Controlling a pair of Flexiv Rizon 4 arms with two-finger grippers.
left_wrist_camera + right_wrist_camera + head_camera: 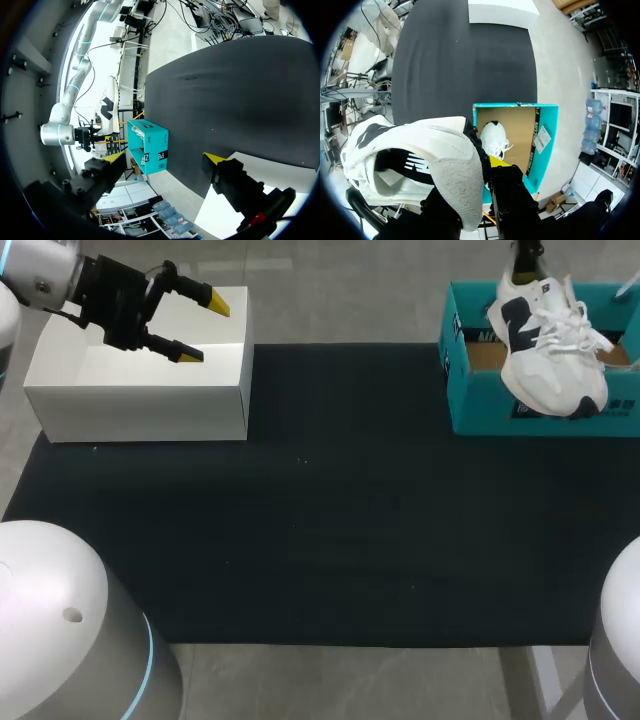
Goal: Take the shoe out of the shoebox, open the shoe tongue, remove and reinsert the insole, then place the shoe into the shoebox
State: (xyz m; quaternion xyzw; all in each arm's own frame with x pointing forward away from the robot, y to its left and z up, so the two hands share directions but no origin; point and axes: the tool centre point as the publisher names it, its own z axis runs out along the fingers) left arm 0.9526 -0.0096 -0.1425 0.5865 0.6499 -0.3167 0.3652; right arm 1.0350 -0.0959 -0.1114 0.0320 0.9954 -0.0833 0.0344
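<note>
**Left arm** (45, 275): enters the head view at 10 o'clock and lies nearly level. The left gripper (203, 330) hangs over the white box (150, 390), fingers pointing toward 3 o'clock. The jaws are spread wide with nothing between them.

**Right arm** (75, 85): enters at 1 o'clock. The right gripper (487, 172) is clamped on the heel collar of the shoe (548, 345). One yellow fingertip (497, 161) shows against the outside of the heel; the other is hidden by the shoe.

**Shoe**: white with a dark side mark and white laces. It hangs heel-up, toe down toward 5 o'clock, over the shoebox (490, 418) and across its near wall.

**Shoebox**: teal, open, with a brown floor, at 2 o'clock on the black mat (330, 510). Its right end is cut off by the view's edge. In the right wrist view a second shoe (493, 139) lies inside, beneath the gripper.

**White box**: at 10 o'clock, straddling the mat's far edge, near its left edge.

**Open room**: a broad stretch of mat from 9 through 6 to 4 o'clock keeps the two boxes well apart.
</note>
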